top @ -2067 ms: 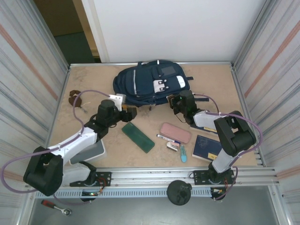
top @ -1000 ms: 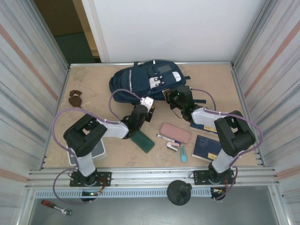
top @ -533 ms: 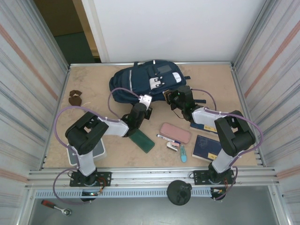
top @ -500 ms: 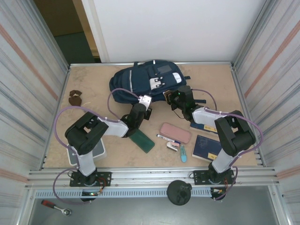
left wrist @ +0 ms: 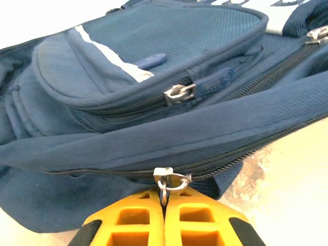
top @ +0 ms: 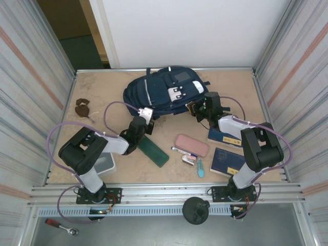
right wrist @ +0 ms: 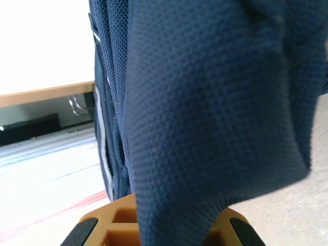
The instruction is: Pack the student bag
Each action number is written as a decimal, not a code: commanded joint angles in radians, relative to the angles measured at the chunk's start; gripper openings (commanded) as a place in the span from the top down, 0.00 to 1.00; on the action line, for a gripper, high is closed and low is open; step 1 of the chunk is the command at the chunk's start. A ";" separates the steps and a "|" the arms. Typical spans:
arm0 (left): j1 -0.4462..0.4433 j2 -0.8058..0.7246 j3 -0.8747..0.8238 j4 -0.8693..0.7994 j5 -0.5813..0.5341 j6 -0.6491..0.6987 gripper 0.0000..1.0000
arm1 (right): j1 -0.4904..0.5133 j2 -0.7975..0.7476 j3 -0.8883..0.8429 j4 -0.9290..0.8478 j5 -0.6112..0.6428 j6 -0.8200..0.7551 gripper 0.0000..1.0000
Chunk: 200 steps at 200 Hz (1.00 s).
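Nearest in my left wrist view, my left gripper [left wrist: 164,218] was cut off by the bottom edge. Its yellow fingers [left wrist: 128,220] were pressed together, pinching the metal zipper pull [left wrist: 171,179] on the lower zip of the large navy-blue fabric backpack [left wrist: 154,66]. The bag rose just beyond and ran out of the frame at left, top and right.

In my right wrist view, my right gripper [right wrist: 166,223] sat at the bottom edge, clenched on a hanging fold of the same backpack [right wrist: 205,102]. The cloth covered the gap, so I could not see the tips meet.

From above, a flat dark-blue booklet [top: 226,161] and a soft pink oblong pouch [top: 191,145] lay at lower right, and a flat dark-green case [top: 151,149] at lower centre. Beyond them my left gripper [top: 150,120] met the lower edge of the backpack [top: 159,92] and my right gripper [top: 195,108] its right side. The bag lay at upper centre.
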 commanded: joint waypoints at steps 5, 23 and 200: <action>0.053 -0.064 -0.026 -0.054 0.033 -0.033 1.00 | -0.056 -0.051 0.063 -0.111 -0.042 -0.148 1.00; 0.063 -0.078 -0.017 -0.124 0.078 -0.044 1.00 | -0.079 -0.045 0.076 -0.174 -0.044 -0.232 1.00; -0.129 0.013 0.277 -0.440 0.139 -0.135 1.00 | -0.126 0.005 0.001 -0.143 -0.288 -0.308 0.17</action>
